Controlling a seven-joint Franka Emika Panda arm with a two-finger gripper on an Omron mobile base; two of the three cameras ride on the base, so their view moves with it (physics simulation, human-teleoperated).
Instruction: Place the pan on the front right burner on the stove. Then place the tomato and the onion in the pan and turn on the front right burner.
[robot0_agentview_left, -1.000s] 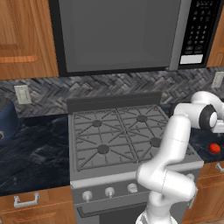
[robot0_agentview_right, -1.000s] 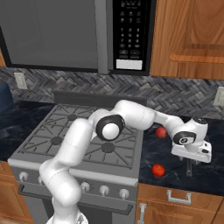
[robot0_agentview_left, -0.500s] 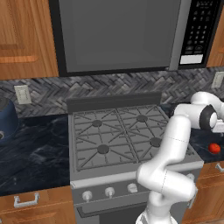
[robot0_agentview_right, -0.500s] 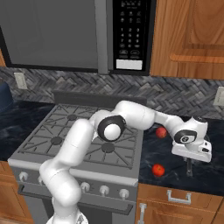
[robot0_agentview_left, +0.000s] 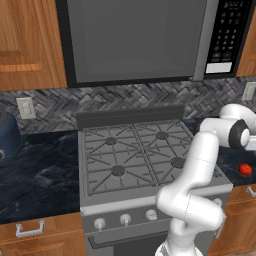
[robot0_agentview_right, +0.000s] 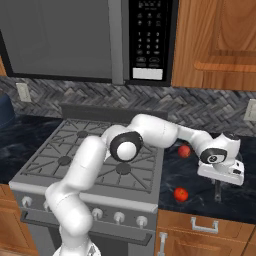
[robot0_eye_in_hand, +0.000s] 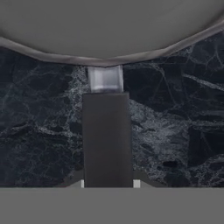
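Gripper (robot0_eye_in_hand: 108, 183) pinches the pan (robot0_eye_in_hand: 109, 30) handle; pan at 12 o'clock on the dark counter (robot0_eye_in_hand: 39, 127).

A microwave (robot0_agentview_right: 90, 40) hangs between wooden cabinets (robot0_agentview_left: 27, 45) above a gas stove.

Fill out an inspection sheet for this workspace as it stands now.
Surface: dark marble counter right of the stove; grates bare.
Job's things: pan on the counter, pan handle running toward the end effector; front right burner unoccupied; two round red items on the counter, red item by the backsplash, red item near the front edge.
Clutter: blue vessel at far left.
Grippers: end effector shut on the pan handle.
Cables: nothing seen.
Surroundings: microwave above, wooden cabinets.
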